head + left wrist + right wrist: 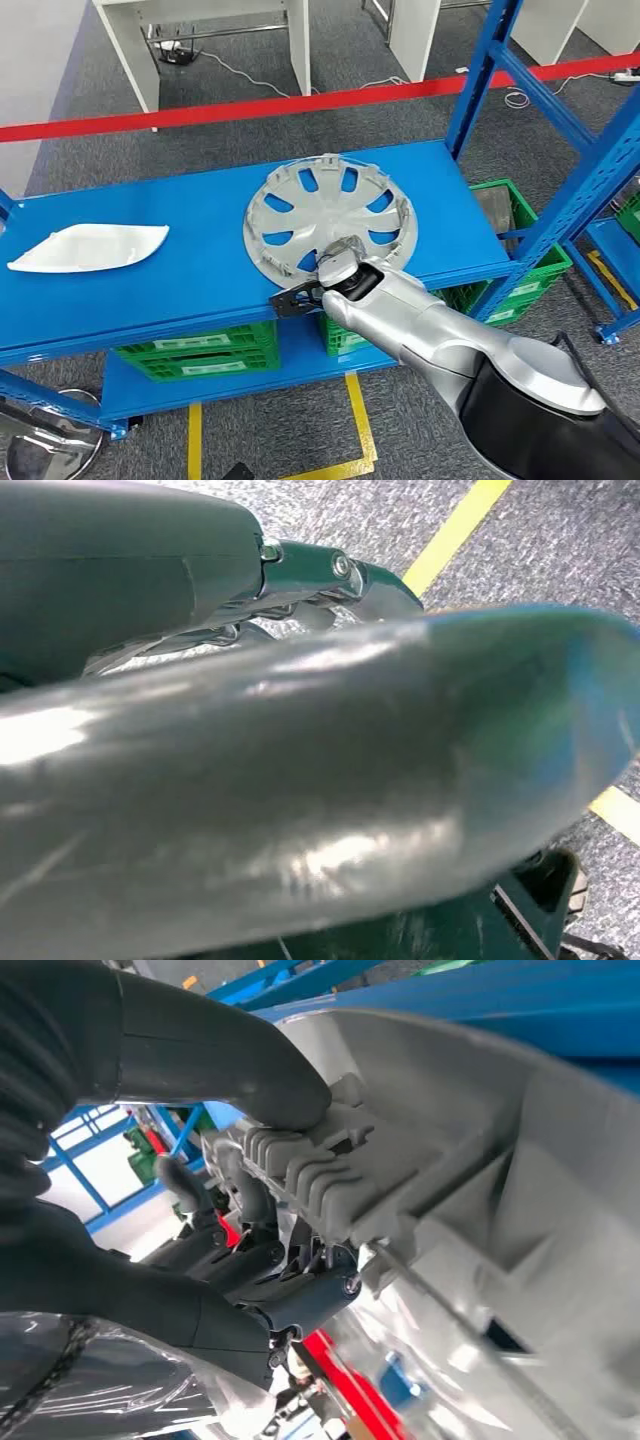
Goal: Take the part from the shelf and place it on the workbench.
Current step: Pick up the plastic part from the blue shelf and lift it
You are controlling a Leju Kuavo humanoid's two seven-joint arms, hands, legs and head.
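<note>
Closest to the camera, the right arm comes in from the lower right of the head view, and the right hand [326, 285] is at the front edge of the blue shelf [189, 270]. It's got hold of the near rim of the silver hubcap [330, 218]. The right wrist view backs this up: the thick thumb [226, 1070] presses down on a ribbed clip on the hubcap's edge, with the darker fingers [249, 1290] curled under the rim, so that's a proper pinch grip on it.

The left hand [302, 575] shows up in its own wrist view over grey carpet with yellow floor tape [453, 535], but a big blurry silver surface covers most of that shot, so honestly can't tell if it's clenched or loose.

The hubcap itself lies flat on the top level of the shelf, right of the middle, inner side facing up. Over on the left end of the same level is a white curved panel [90, 247], well apart from the hubcap. Green crates [200, 350] sit on the level below. Further back, a red barrier tape [226, 110] runs across.
</note>
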